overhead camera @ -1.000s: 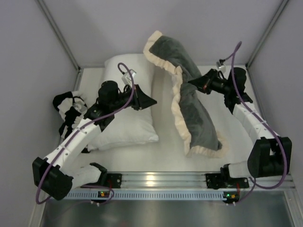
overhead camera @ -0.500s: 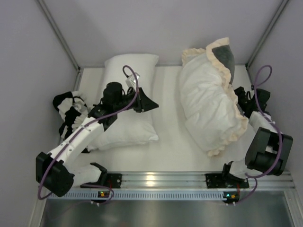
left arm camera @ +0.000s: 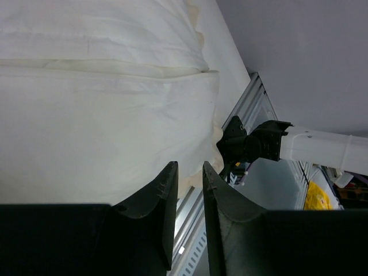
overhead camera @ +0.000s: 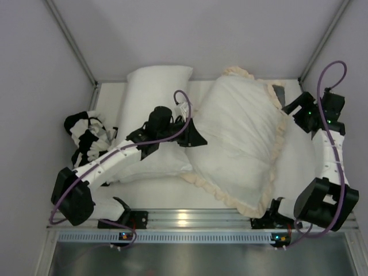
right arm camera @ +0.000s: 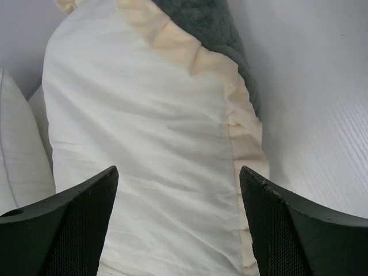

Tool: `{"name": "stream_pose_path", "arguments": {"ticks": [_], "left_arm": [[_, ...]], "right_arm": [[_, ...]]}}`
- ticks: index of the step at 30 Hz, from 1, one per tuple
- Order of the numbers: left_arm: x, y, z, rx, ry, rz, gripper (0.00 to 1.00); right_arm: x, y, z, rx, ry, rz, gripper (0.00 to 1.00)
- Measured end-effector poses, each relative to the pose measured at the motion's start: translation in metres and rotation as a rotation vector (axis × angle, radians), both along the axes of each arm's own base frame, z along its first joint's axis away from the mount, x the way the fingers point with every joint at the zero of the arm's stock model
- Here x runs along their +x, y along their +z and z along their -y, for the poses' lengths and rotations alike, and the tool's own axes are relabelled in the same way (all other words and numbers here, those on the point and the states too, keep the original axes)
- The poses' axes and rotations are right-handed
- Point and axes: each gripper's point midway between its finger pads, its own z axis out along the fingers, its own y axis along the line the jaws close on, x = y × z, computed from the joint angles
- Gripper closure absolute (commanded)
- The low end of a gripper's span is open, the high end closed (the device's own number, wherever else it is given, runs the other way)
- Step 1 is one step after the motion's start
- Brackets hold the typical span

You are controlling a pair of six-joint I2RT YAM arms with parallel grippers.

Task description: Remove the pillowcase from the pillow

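Lying white face up, your pillowcase (overhead camera: pixel 241 144) fills the table's centre and right.

Your left gripper (overhead camera: pixel 196 138) sits at its left edge with fingers nearly pressed together, pinching nothing. Your right gripper (overhead camera: pixel 294 107) hovers at the far right corner, fingers (right arm camera: pixel 75 230) spread wide. A plain white pillow (overhead camera: pixel 154 123) lies left, under the left arm.

Pillowcase (overhead camera: pixel 241 138) filling table (overhead camera: pixel 299 167) centre

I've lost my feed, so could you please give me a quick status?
Left gripper nearly shut, empty. Right gripper open, empty. Pillowcase white face up, against plain pillow.
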Motion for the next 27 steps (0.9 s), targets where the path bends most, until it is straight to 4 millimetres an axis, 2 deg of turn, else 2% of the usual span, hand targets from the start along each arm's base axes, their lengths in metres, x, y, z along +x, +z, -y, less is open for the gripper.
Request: {"name": "stream_pose_path", "arguments": {"ticks": [4, 7, 10, 13, 15, 18, 22, 23, 27], "left_arm": [[-0.005, -0.002, 0.006, 0.015, -0.007, 0.019, 0.61], [-0.002, -0.001, 0.010, 0.037, 0.002, 0.038, 0.59], [0.000, -0.003, 0.014, 0.059, 0.012, 0.053, 0.59], [-0.007, -0.010, 0.019, 0.090, 0.011, 0.053, 0.61], [-0.015, -0.013, 0.024, 0.104, -0.001, 0.055, 0.64], [-0.028, -0.021, 0.030, 0.122, -0.021, 0.057, 0.69], [-0.048, -0.048, 0.031, 0.180, -0.047, 0.026, 0.77], [-0.052, -0.054, 0.030, 0.195, -0.052, 0.018, 0.77], [-0.063, -0.071, 0.026, 0.236, -0.065, -0.007, 0.77]], "right_arm": [[-0.017, 0.017, 0.000, -0.051, -0.008, 0.026, 0.20], [-0.032, 0.025, -0.025, -0.031, 0.066, 0.079, 0.21], [-0.045, 0.017, -0.079, -0.006, 0.233, 0.079, 0.22], [-0.062, -0.002, -0.148, -0.008, 0.459, 0.033, 0.23], [-0.079, -0.018, -0.182, -0.016, 0.579, -0.006, 0.24], [-0.094, -0.039, -0.196, -0.052, 0.635, -0.057, 0.26], [-0.105, -0.062, -0.205, -0.106, 0.671, -0.112, 0.35], [-0.109, -0.067, -0.209, -0.115, 0.687, -0.122, 0.37], [-0.120, -0.080, -0.220, -0.130, 0.728, -0.146, 0.37]]}}
